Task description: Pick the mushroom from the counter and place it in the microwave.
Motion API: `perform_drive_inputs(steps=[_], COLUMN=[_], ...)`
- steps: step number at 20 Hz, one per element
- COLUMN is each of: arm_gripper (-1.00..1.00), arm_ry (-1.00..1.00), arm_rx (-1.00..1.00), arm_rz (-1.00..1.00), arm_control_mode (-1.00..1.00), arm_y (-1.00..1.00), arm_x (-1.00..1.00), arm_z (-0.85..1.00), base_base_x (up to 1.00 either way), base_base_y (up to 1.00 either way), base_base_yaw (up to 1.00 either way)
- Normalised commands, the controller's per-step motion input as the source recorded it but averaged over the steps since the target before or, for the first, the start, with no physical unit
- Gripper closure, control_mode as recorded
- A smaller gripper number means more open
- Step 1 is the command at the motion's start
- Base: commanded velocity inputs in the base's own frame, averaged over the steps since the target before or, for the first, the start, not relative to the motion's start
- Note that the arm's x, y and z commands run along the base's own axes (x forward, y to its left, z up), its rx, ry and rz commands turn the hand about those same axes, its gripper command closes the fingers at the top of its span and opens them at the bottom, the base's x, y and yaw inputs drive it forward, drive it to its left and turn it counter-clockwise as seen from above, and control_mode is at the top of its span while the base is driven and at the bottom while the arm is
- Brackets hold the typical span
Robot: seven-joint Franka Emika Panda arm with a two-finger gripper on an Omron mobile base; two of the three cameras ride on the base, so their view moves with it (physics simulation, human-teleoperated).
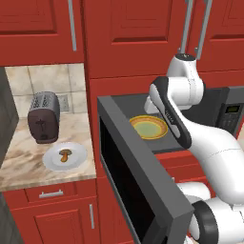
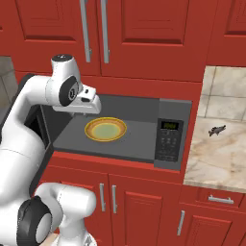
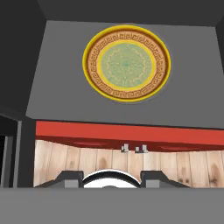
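So the mushroom is sitting on a white plate on the beige marbled counter, right in front of the dark toaster and well apart from the arm. The microwave is set into red cabinets with its door swung wide open and a yellow-green patterned plate on its grey floor. The gripper hangs by the microwave's mouth holding nothing, fingertips parted a bit, with wood flooring below.

The mushroom lies on a white plate on the desk, just in front of a dark toaster. The microwave stands open, its door swung forward, a yellow-rimmed plate inside. The arm's hand seems hidden behind its own links.
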Motion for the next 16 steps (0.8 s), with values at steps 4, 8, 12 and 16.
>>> perform_drive_inputs(steps=[4, 8, 12, 16], arm_gripper=[-1.00, -1.00, -1.00, -1.00], arm_ry=[0.00, 0.00, 0.00, 0.00], arm_rx=[0.00, 0.00, 0.00, 0.00], arm_rz=[0.00, 0.00, 0.00, 0.00], arm_control_mode=[1.00, 1.00, 1.00, 1.00], arm_y=[0.00, 0.00, 0.00, 0.00], arm_x=[0.00, 0.00, 0.00, 0.00], arm_z=[0.00, 0.00, 0.00, 0.00], base_base_x=[-0.14, -0.70, -0.87, -0.67], base_base_y=[0.00, -0.04, -0.11, -0.09], base_base_yaw=[0.00, 0.00, 0.00, 0.00])
